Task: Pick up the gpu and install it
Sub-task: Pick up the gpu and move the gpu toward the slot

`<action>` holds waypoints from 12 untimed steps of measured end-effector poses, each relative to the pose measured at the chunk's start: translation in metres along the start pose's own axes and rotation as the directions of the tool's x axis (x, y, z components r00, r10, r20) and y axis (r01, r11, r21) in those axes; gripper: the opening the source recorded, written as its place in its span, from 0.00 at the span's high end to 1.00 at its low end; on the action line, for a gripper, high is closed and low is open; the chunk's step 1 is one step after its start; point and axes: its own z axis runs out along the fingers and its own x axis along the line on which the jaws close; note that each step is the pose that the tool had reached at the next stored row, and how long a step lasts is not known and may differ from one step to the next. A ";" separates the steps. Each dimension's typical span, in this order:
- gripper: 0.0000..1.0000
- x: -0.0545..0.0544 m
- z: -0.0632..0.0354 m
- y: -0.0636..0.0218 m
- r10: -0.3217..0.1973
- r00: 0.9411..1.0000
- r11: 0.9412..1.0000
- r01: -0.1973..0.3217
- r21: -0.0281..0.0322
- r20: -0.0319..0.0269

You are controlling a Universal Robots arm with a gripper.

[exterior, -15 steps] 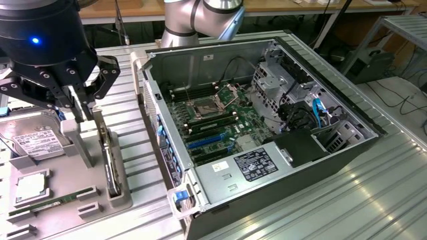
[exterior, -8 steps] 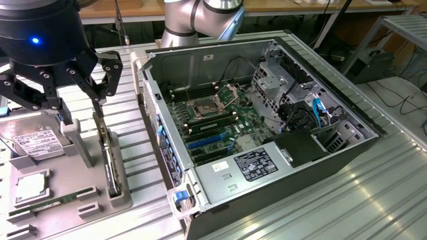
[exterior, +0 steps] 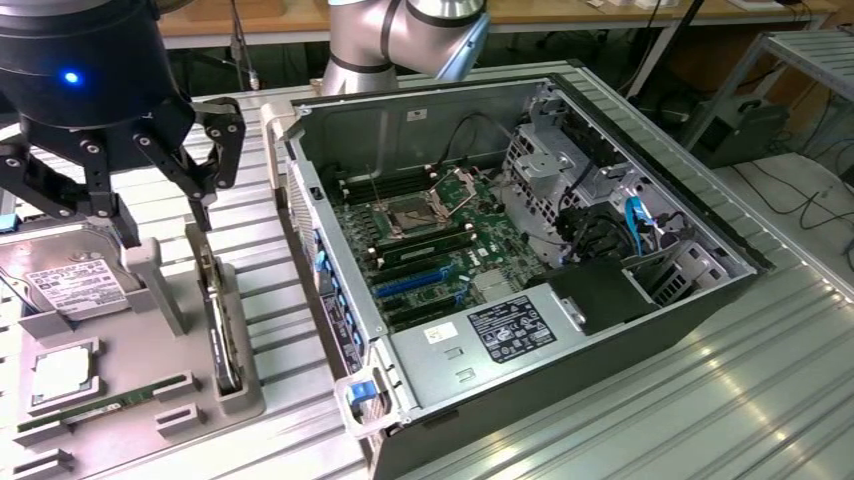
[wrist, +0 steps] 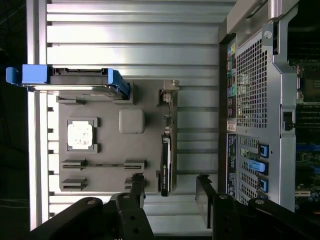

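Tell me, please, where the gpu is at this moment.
At the exterior view's left, the gpu stands on edge in a slot of the grey tray, on the side nearest the open computer case.

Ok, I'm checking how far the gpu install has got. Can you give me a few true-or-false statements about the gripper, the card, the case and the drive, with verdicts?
1. The gripper is open and holds nothing. True.
2. The gpu is seated on the motherboard. False: it stands on edge in a slot of the grey tray, outside the case.
3. The computer case lies with its side open, the motherboard exposed. True.
4. The hard drive sits inside the case. False: it rests on the tray, beside the gripper.
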 end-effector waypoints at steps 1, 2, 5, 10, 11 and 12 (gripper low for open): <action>0.46 0.000 0.0011 0.0000 0.000 1.000 1.000 0.000 0.000 0.000; 0.46 0.000 0.0031 0.0000 0.000 1.000 1.000 0.000 0.001 0.000; 0.46 0.000 0.0073 -0.0001 -0.001 1.000 1.000 0.001 0.007 -0.001; 0.46 0.000 0.0184 -0.0006 -0.004 1.000 1.000 0.004 0.009 0.000; 0.46 0.001 0.0207 -0.0007 -0.004 1.000 1.000 0.004 0.010 -0.001; 0.46 0.001 0.0224 -0.0008 -0.004 1.000 1.000 0.004 0.010 -0.001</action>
